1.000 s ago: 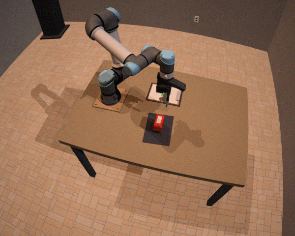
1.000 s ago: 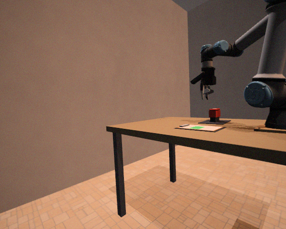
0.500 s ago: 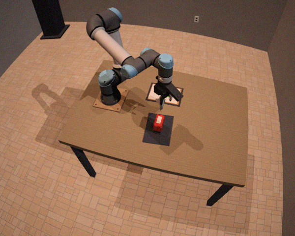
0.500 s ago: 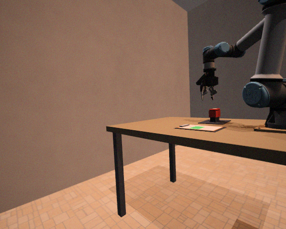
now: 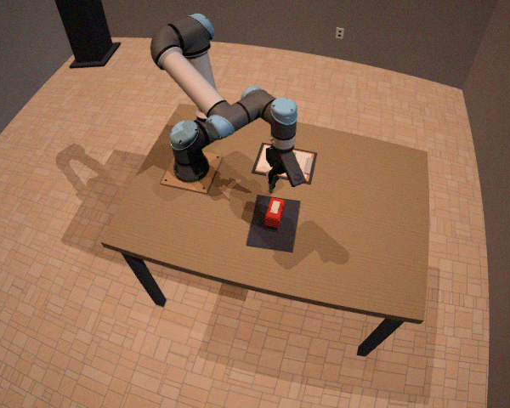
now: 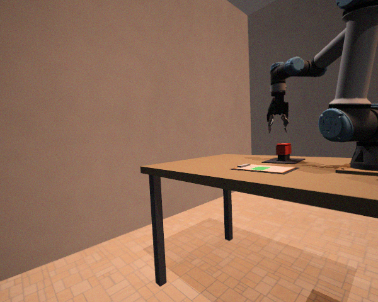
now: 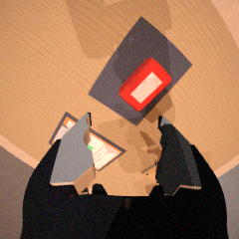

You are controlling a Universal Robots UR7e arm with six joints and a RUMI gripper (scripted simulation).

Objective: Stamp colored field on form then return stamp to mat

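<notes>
The red stamp [image 5: 274, 212] [image 6: 283, 148] [image 7: 144, 91] stands upright on the dark mat [image 5: 269, 241] [image 6: 295, 160] [image 7: 149, 45] in the middle of the table. The form [image 5: 259, 163] [image 6: 277, 168] [image 7: 107, 151] lies flat behind the mat, with its green field [image 6: 260, 168] [image 7: 90, 147] partly hidden by a finger in the wrist view. My gripper [image 5: 284, 182] [image 6: 277, 129] [image 7: 124, 115] is open and empty. It hangs well above the table, over the gap between the form and the mat, a little short of the stamp.
The wooden table [image 5: 356, 246] [image 6: 215, 162] [image 7: 40, 60] carries the arm's base plate [image 5: 191, 175] at its back left. A small grey bar [image 6: 243, 165] lies on the form's edge.
</notes>
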